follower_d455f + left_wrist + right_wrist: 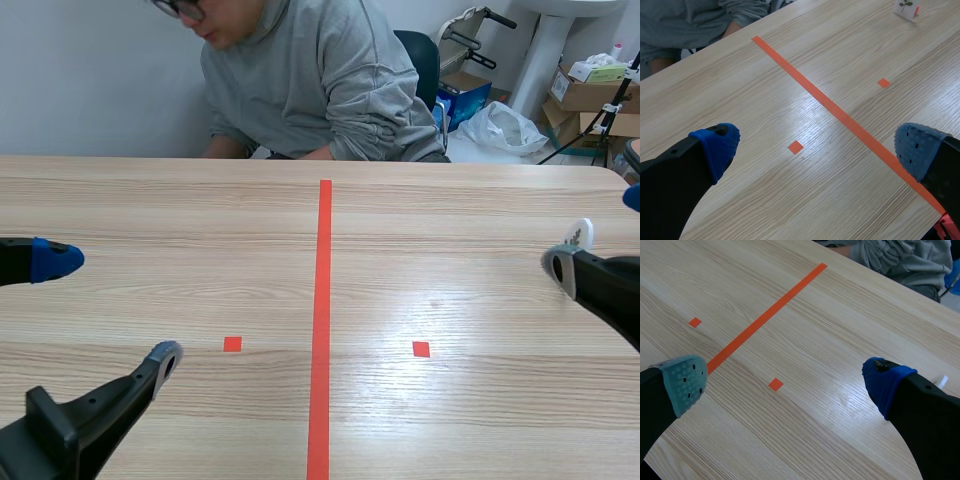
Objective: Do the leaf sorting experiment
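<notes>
A small white card (pixel 905 8) with a green leaf sprig on it stands on the table far to the right of my left gripper. In the scene view the card (pixel 580 234) shows just behind the right gripper's grey-padded finger. A white sliver of it (pixel 941 381) peeks past the blue pad in the right wrist view. My left gripper (pixel 110 308) is open low at the left, nothing between its fingers (pixel 815 145). My right gripper (pixel 598 232) is open at the table's right edge, holding nothing (pixel 785 382).
A person in a grey sweatshirt (pixel 310 80) leans over the table's far edge. An orange-red tape line runs down the middle of the wooden table (pixel 450 220), with a small square on each side. Boxes (pixel 590 90) and a plastic bag (pixel 500 128) lie beyond the far right corner.
</notes>
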`<action>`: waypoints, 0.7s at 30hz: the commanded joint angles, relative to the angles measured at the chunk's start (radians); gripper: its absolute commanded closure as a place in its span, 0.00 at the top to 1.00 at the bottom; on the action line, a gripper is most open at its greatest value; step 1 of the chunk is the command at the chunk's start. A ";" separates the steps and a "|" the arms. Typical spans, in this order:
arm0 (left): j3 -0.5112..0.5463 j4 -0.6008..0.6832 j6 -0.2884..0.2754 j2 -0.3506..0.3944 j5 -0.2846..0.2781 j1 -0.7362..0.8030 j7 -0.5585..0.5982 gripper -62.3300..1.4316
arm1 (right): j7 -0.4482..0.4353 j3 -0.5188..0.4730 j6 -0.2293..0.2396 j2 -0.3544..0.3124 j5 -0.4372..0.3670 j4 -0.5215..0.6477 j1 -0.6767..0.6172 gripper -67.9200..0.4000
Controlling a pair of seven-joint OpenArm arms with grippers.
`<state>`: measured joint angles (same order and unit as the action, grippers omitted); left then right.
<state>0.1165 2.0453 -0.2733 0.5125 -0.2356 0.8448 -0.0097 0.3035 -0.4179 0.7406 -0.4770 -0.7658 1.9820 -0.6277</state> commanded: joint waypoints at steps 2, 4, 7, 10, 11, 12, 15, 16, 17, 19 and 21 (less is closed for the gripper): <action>0.003 0.004 -0.002 -0.002 -0.014 0.000 0.020 1.00 | -0.007 -0.009 0.005 0.010 -0.013 -0.006 -0.023 0.95; 0.003 0.004 -0.002 -0.002 -0.014 0.000 0.021 1.00 | -0.006 -0.009 0.005 0.021 -0.013 -0.006 -0.029 0.95; 0.003 0.004 -0.003 -0.002 -0.014 0.000 0.035 1.00 | -0.004 -0.009 0.005 0.046 -0.013 -0.006 -0.027 0.95; 0.003 0.004 -0.004 -0.002 -0.014 0.000 0.039 1.00 | -0.003 -0.009 0.005 0.064 -0.012 -0.006 -0.023 0.95; 0.003 0.004 -0.006 -0.002 -0.014 0.000 0.039 1.00 | -0.003 -0.009 0.005 0.065 -0.012 -0.006 -0.023 0.95; 0.003 0.004 -0.006 -0.002 -0.014 0.000 0.039 1.00 | -0.002 -0.008 0.005 0.067 -0.011 -0.006 -0.024 0.95; 0.003 0.004 -0.006 -0.002 -0.014 0.000 0.039 1.00 | -0.002 -0.008 0.005 0.072 -0.011 -0.006 -0.024 0.95; 0.003 0.004 -0.006 -0.002 -0.014 0.000 0.039 1.00 | -0.002 -0.008 0.005 0.072 -0.011 -0.006 -0.024 0.95; 0.003 0.004 -0.006 -0.002 -0.014 0.000 0.039 1.00 | -0.002 -0.008 0.005 0.072 -0.011 -0.006 -0.024 0.95; 0.003 0.004 -0.006 -0.002 -0.014 0.000 0.039 1.00 | -0.002 -0.008 0.005 0.072 -0.009 -0.006 -0.024 0.95; 0.003 0.004 -0.006 -0.002 -0.014 0.000 0.040 1.00 | -0.002 -0.008 0.005 0.072 -0.005 -0.006 -0.024 0.95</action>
<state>0.1165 2.0453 -0.2810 0.5129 -0.2367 0.8448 0.0120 0.3141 -0.4179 0.7376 -0.4042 -0.7635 1.9804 -0.6624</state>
